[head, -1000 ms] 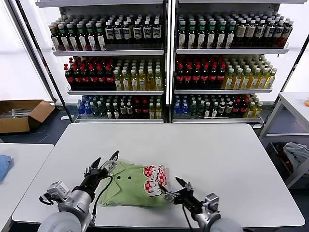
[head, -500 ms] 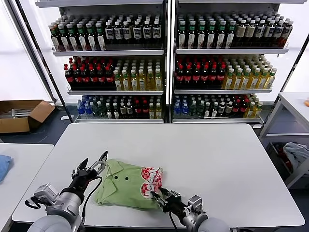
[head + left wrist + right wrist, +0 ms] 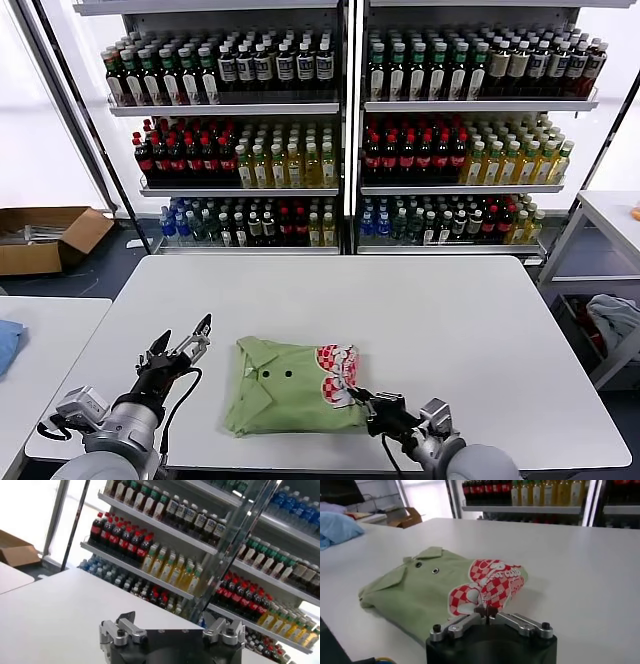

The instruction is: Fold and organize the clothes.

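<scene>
A light green shirt (image 3: pixel 290 400) lies folded in a block near the table's front edge, collar and two dark buttons up, with a red-and-white checkered print (image 3: pixel 338 368) at its right end. It also shows in the right wrist view (image 3: pixel 440 587). My right gripper (image 3: pixel 370 402) sits at the shirt's right front corner, with its fingertips (image 3: pixel 485 612) pressed together on the fabric at the print. My left gripper (image 3: pixel 180 346) is open and empty, held above the table a little left of the shirt. Its fingers (image 3: pixel 125 625) stand wide apart, and the shirt is out of the left wrist view.
Shelves of bottles (image 3: pixel 340 130) stand behind the white table (image 3: pixel 450 320). A side table with a blue cloth (image 3: pixel 5 340) is at the left, with a cardboard box (image 3: pixel 45 235) on the floor beyond. A cart with cloth (image 3: pixel 612 318) stands at the right.
The shirt has shifted right and lies flatter and squarer. My right gripper moved right with its edge. My left gripper drew back to the left, away from the collar.
</scene>
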Controlling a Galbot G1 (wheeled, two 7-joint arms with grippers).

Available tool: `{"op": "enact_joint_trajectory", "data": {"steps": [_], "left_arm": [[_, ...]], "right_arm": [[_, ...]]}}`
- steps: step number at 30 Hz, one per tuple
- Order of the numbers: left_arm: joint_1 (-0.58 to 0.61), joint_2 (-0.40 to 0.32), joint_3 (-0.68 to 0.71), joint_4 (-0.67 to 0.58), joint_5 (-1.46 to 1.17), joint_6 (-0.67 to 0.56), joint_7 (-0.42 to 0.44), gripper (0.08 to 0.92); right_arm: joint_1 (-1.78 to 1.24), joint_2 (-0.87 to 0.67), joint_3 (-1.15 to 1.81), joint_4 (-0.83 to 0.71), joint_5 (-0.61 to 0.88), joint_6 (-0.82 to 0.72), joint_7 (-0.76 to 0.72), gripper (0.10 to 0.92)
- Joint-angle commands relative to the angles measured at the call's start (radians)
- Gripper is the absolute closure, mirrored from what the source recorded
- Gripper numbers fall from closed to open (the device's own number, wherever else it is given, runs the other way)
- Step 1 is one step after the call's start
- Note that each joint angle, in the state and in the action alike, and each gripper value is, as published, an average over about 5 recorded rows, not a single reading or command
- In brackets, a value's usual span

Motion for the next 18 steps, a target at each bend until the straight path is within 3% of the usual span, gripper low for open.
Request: {"op": "enact_joint_trajectory", "data": {"steps": [1,5,8,18], "left_arm": [[0.019,-0.002,-0.004,0.000,0.006,0.002,0.001,0.177],[0.024,-0.007,-0.005,0.001,0.007,0.002,0.000,0.177],[0.018,-0.018,0.000,0.010,0.010,0.002,-0.004,0.177],[0.033,-0.024,0.008,0.009,0.041,0.005,0.036,0.177]], "right_arm": [[-0.169,-0.151,0.252,0.055,-0.016,-0.003,-0.044,0.918],[-0.278,-0.145,0.360,0.096,-0.053,0.054,-0.025,0.912],[-0.344,-0.131,0.427,0.147,-0.057,0.098,-0.013,0.861],[-0.271,-0.021,0.320,0.159,-0.105,0.190,-0.011,0.576]]}}
